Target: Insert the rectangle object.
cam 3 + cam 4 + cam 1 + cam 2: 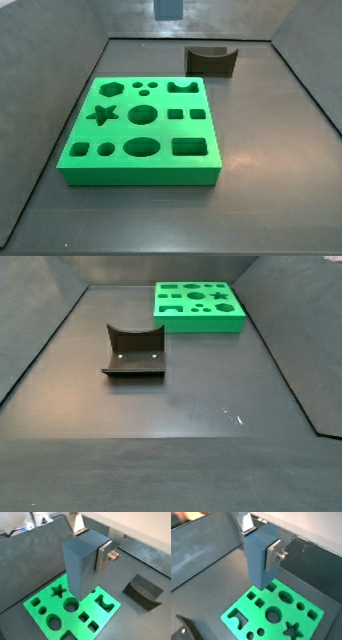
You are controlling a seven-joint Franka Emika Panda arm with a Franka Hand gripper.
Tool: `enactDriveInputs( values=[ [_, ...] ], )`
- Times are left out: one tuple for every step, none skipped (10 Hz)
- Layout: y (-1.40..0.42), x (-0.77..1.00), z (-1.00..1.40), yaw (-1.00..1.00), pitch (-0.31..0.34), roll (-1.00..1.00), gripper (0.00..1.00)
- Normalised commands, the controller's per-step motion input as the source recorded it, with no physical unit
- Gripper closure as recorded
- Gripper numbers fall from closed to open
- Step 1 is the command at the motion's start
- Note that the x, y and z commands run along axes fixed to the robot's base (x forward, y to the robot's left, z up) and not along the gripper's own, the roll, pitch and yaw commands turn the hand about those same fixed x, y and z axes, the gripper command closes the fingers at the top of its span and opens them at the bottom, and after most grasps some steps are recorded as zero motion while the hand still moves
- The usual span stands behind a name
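A dark notched block (210,60) sits on the grey tabletop (174,406), well apart from the green board (198,306), upright.

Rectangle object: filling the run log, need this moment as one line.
gripper: shut on rectangle object | block upright, above green board | not inserted | notched block on floor
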Motion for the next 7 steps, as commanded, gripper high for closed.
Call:
enactDriveInputs(
  values=[
    [-0.19, 0.25, -0.61, -0.81, -0.13, 0.3, 1.0],
    [-0.29, 0.54, -0.65, -0.55, -0.116, 0.31, 1.0],
    [-0.34, 0.63, -0.64, -0.44, -0.119, 0.29, 1.0],
    [-0.36, 0.76, -0.63, -0.3, -0.124, 0.26, 1.0],
    [-0.43, 0.87, -0.65, -0.18, -0.139, 0.24, 1.0],
    [-0.44, 0.85, -0.65, -0.19, -0.131, 0.24, 1.0],
    [-0.46, 0.44, -0.58, -0.53, -0.13, 0.25, 1.0]
  ],
)
